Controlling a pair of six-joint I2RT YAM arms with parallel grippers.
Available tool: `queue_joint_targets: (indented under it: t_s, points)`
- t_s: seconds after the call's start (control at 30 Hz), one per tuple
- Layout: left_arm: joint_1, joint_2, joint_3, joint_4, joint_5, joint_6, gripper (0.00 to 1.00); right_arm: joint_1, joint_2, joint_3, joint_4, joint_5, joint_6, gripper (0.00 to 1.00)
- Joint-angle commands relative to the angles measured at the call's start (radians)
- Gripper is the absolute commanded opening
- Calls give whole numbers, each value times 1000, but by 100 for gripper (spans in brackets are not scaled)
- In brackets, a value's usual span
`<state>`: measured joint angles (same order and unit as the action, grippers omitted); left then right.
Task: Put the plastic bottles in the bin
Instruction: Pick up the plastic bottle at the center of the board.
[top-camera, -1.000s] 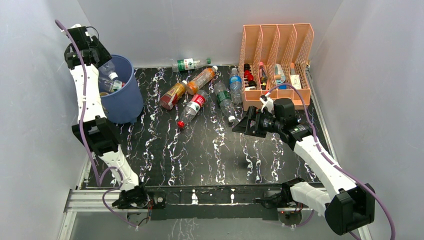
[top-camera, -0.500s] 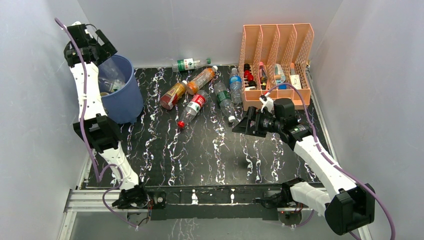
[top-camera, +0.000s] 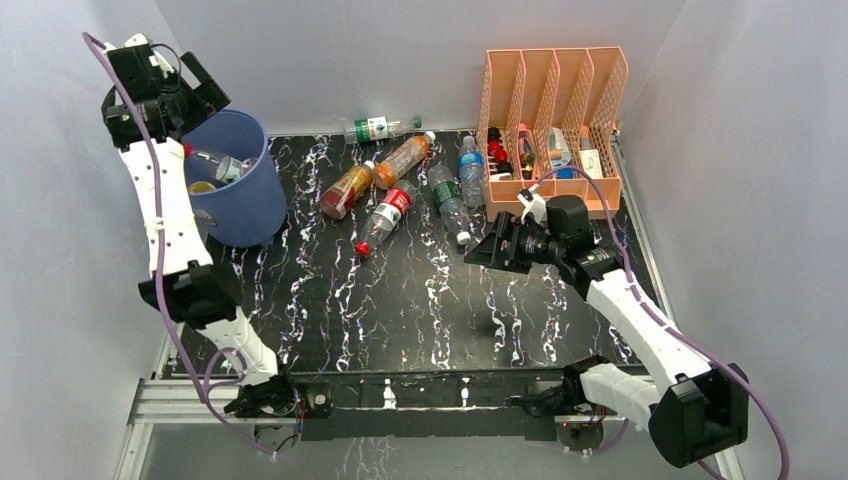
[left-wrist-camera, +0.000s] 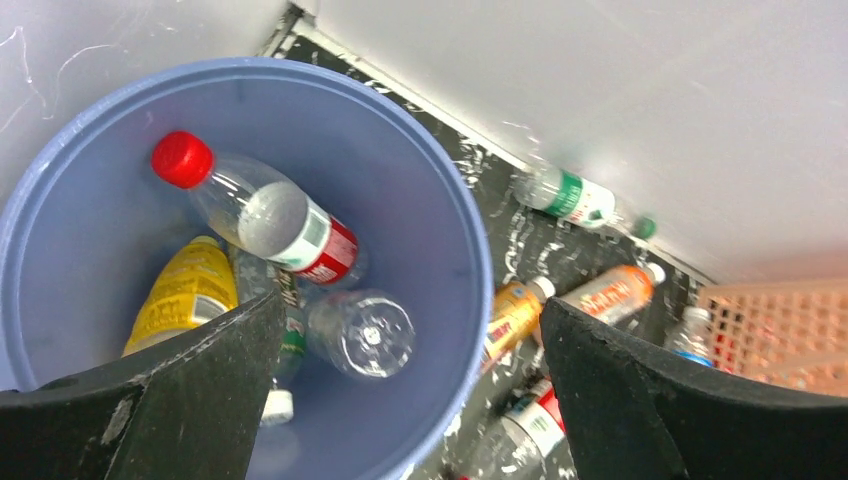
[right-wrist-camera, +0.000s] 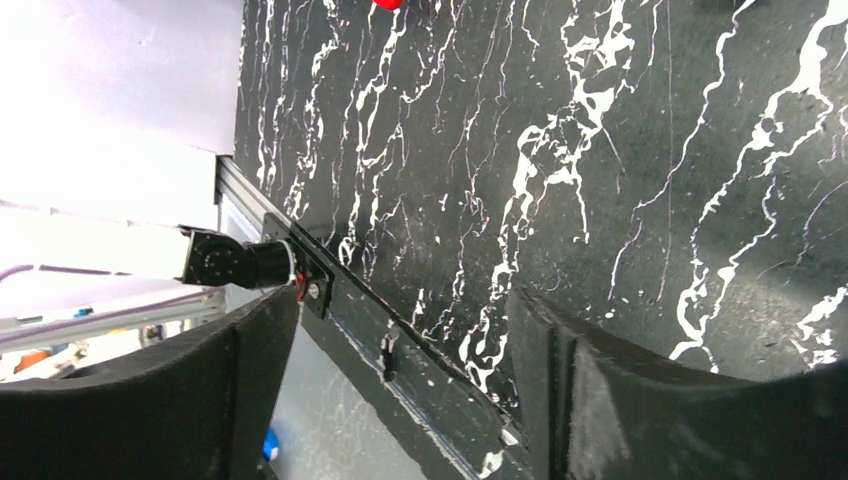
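The blue bin (top-camera: 245, 195) stands at the table's back left corner. Inside it lie a red-capped clear bottle (left-wrist-camera: 270, 215), a yellow bottle (left-wrist-camera: 185, 295) and a clear bottle (left-wrist-camera: 365, 335) seen bottom-on. My left gripper (top-camera: 195, 85) hangs open above the bin's far left rim (left-wrist-camera: 470, 230), nothing between its fingers (left-wrist-camera: 410, 300). Several plastic bottles lie mid-back on the table: green-labelled (top-camera: 375, 128), orange (top-camera: 403, 158), orange-yellow (top-camera: 347, 190), red-labelled (top-camera: 385, 215), green-labelled (top-camera: 447, 195), blue-labelled (top-camera: 470, 160). My right gripper (top-camera: 490, 245) hovers open and empty (right-wrist-camera: 400, 300), right of them.
A peach file organizer (top-camera: 555, 120) with small bottles stands at the back right, just behind my right wrist. A red-capped bottle lies on the black marbled table. White walls close in on three sides, the left one beside the bin.
My left gripper opened and let a clear bottle drop into the bin, then lifted up and to the left. The right arm has stayed in place.
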<state>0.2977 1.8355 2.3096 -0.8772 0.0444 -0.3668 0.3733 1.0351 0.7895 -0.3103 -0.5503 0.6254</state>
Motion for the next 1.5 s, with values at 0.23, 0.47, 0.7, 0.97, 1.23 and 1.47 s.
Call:
queue_joint_targets:
  t_s: [0.23, 0.47, 0.7, 0.97, 1.23, 1.47]
  points:
    - [-31, -281, -138, -45, 269, 14, 98, -5, 37, 63, 56, -33, 7, 9]
    - [-337, -314, -278, -36, 116, 30, 98, -5, 69, 95, 57, -10, -10, 19]
    - [-516, -348, -491, 20, 0, 11, 97, -5, 198, 139, 64, 50, -75, 74]
    - [-631, -382, -598, 30, -66, 4, 95, -4, 370, 201, 119, 165, -141, 73]
    - [-734, -409, -711, 55, -119, -26, 95, 0, 554, 286, 146, 273, -212, 68]
    - [-765, -412, -745, 59, -121, -35, 98, 10, 675, 342, 163, 299, -222, 66]
